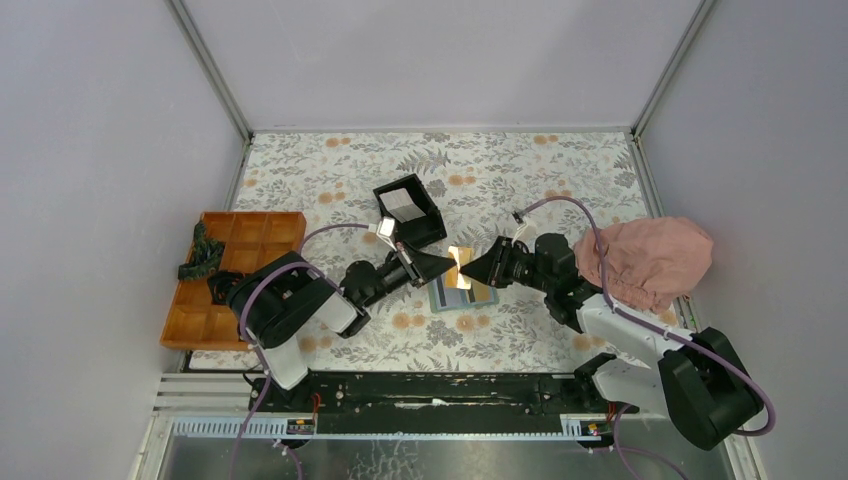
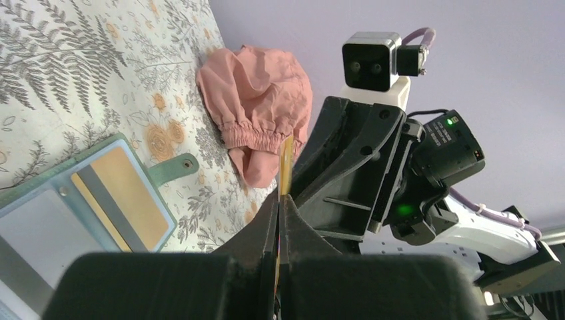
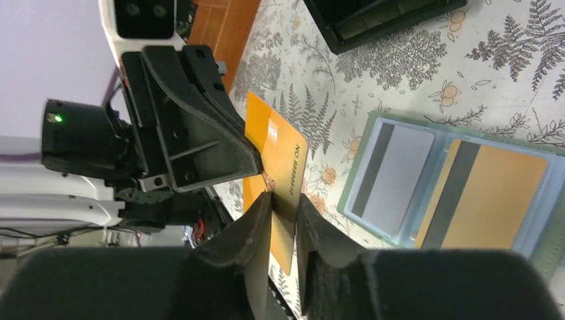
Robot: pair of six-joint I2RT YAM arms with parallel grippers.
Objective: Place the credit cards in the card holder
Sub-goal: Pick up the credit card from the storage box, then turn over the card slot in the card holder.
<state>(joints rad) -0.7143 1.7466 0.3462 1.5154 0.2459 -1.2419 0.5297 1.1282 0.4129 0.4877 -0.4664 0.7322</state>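
- Card holder [image 2: 174, 168] lies open on the floral table [image 1: 520, 180]. It's soft and sage-green, and its pockets hold a grey card [image 3: 398, 177] and a gold card [image 3: 490, 197], both flat with a dark stripe.
- Loose gold card [image 3: 278, 150] stands on edge over it, pinched by the left hand [image 1: 447, 266].
- Right hand [image 3: 283, 203] straddles that same card; I can't tell if it's clamped.
- Black square box [image 1: 428, 205] holds a pale flat piece [image 1: 404, 203].
- Orange compartment tray [image 1: 215, 325] holds a dark green bundle [image 1: 203, 252].

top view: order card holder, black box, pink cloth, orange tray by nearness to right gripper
From the right gripper:
1. card holder, just below it
2. black box, up-left
3. pink cloth, right side
4. orange tray, far left
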